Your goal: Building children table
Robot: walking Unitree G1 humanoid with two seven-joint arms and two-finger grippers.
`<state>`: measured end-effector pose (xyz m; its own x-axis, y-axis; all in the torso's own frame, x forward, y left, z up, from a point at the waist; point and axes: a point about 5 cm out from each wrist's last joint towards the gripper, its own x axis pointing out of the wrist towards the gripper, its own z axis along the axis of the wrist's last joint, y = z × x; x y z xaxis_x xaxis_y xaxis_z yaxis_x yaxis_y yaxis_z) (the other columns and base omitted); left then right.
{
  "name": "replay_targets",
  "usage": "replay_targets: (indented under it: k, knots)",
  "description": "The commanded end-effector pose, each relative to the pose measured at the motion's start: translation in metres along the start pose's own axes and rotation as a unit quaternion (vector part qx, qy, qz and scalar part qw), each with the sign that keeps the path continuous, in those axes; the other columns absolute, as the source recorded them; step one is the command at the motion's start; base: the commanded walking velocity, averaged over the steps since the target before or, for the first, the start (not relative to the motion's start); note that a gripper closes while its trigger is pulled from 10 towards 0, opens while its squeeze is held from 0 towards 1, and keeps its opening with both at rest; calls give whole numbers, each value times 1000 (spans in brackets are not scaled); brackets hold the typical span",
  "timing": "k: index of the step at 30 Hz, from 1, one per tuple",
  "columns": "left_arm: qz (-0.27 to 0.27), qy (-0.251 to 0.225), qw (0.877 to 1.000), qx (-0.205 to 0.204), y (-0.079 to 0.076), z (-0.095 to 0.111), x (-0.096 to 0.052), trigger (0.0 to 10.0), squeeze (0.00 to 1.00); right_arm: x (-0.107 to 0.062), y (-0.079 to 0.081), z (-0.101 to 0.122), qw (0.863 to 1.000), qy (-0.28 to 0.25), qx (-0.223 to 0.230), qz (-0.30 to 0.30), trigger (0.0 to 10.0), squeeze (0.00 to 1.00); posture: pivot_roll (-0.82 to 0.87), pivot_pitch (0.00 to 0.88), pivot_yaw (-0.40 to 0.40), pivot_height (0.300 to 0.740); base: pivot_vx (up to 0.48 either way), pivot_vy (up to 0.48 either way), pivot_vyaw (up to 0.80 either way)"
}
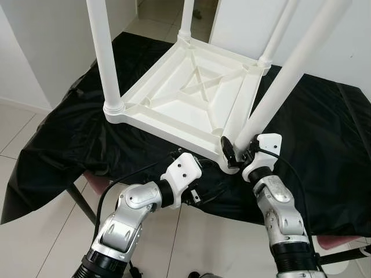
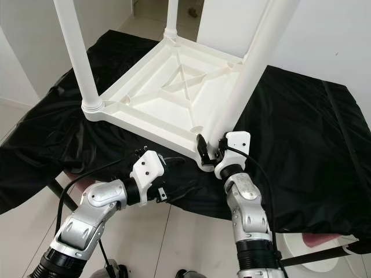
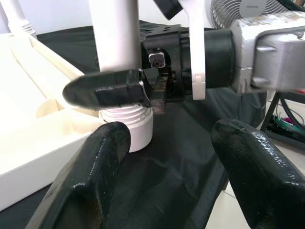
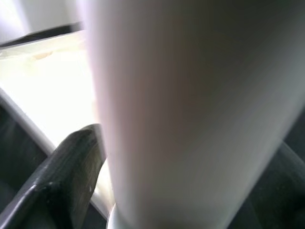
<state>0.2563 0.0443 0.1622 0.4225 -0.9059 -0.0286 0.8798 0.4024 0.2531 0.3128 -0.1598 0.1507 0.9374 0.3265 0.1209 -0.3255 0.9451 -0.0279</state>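
A white plastic children's table [image 1: 191, 92] lies upside down on a black cloth, its legs pointing up. My right gripper [image 1: 237, 152] is open around the near right leg [image 1: 290, 69] just above its threaded base at the table's near corner. In the right wrist view the leg [image 4: 190, 109] is pressed against one black finger [image 4: 62, 176]. My left gripper [image 3: 171, 176] is open with nothing between its fingers. It hovers at the cloth's front edge, just left of that corner, and points at the leg's base [image 3: 126, 124].
The black cloth [image 1: 324, 145] covers a low table with tiled floor [image 1: 35, 237] around it. The near left leg [image 1: 104, 58] and two far legs stand upright. White walls lie behind. A fan [image 3: 248, 9] stands to the right.
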Motion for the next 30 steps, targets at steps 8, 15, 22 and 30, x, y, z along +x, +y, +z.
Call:
replay_targets:
  k: [8, 15, 22, 30]
  knots:
    - [39, 1, 999, 1, 5, 1, 1, 10000, 0, 10, 2, -1, 990, 9, -37, 132, 10000, 0, 111, 105, -89, 740, 0, 0, 0]
    - [46, 3, 999, 3, 6, 1, -2, 10000, 0, 16, 1, -3, 981, 21, -50, 184, 0, 0, 120, 109, -96, 740, 0, 0, 0]
    - [48, 3, 999, 1, 6, 0, -2, 10000, 0, 14, -5, -6, 980, 27, -50, 193, 0, 0, 116, 110, -96, 740, 0, 0, 0]
    - [46, 5, 999, 0, 5, -1, -2, 10000, 0, 10, -10, -10, 985, 28, -41, 168, 0, 0, 110, 114, -93, 740, 0, 0, 0]
